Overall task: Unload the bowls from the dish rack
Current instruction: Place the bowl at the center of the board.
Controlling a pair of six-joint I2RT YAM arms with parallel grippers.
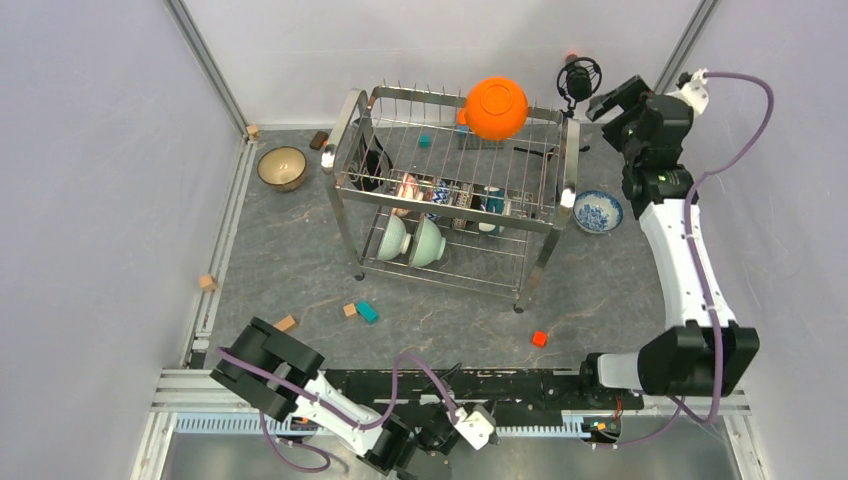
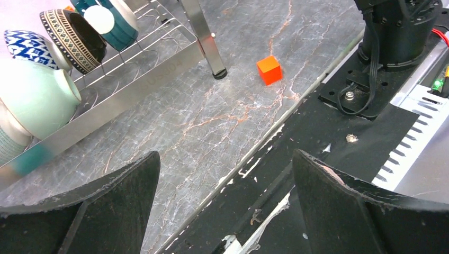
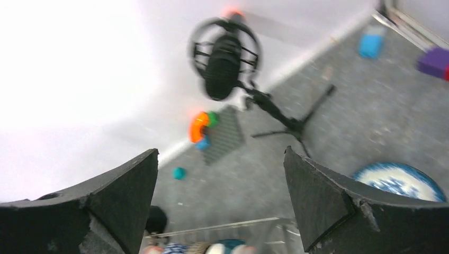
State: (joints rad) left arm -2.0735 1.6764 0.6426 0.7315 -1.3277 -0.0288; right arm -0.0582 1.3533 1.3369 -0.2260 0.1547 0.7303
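Two bowls are found outside the rack (image 1: pixel 345 125): a brown bowl (image 1: pixel 282 167) on the table (image 1: pixel 300 260) off its left end, and a blue bowl (image 1: pixel 598 211) just beside its right end. Both are set upright, each on the side of the nearer arm, probably so that neither arm need cross the rack. More bowls are seen inside. An orange bowl (image 1: pixel 497 107) is perched, apparently upside down, on the top tier at the back right. A row of patterned bowls (image 1: pixel 445 195) is stood on edge between the prongs, and two green bowls (image 1: pixel 428 241) are leaned on edge on the lower tier, as dishes are set to drain. The task is judged partly done.

The right gripper (image 3: pixel 221 153) is held high by the back right corner, near the microphone (image 3: pixel 222 66), its jaws spread wide with nothing between them. The blue bowl is seen low in its wrist view, well apart from the fingers. That height is judged to give clearance over the top rail for a reach to the orange bowl, the nearest one. The left gripper (image 2: pixel 225 159) is held low at the near edge, folded back by its base, jaws likewise spread and empty, pointed past an orange block (image 2: pixel 269 70) toward the rack's front leg. It is judged to be parked out of the way.
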